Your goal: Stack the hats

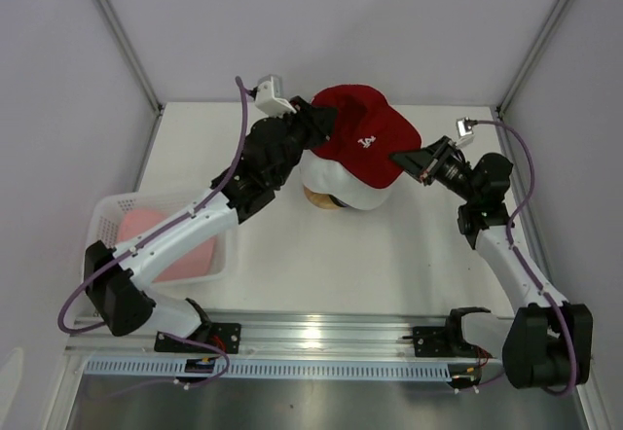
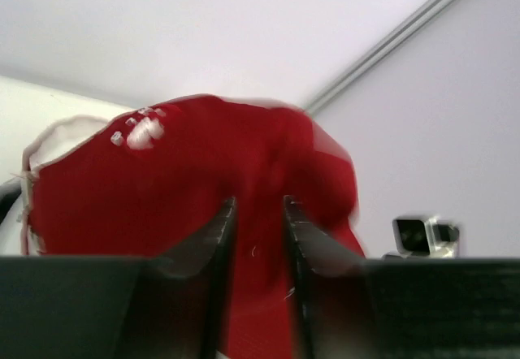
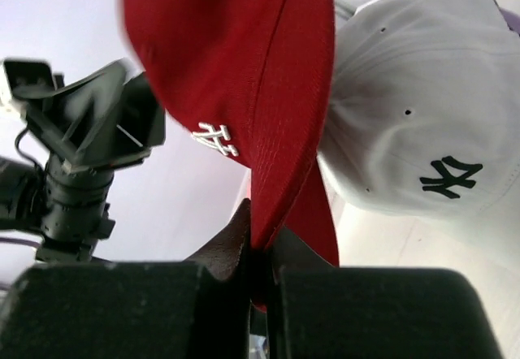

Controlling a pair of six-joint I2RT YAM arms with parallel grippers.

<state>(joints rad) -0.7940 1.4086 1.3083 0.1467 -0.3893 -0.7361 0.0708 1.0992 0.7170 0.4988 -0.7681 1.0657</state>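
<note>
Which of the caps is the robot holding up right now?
The red cap, its brim pinched by the right gripper; the white NY cap sits beneath it.

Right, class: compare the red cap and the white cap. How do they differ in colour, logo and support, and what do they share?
Colour: the red cap is red, the white cap white. Logo: the red cap's is white, the white cap's black. Support: the red cap's brim is pinched by the right gripper, held over the white cap, which sits on the wooden stand. Both are soft baseball caps.
</note>
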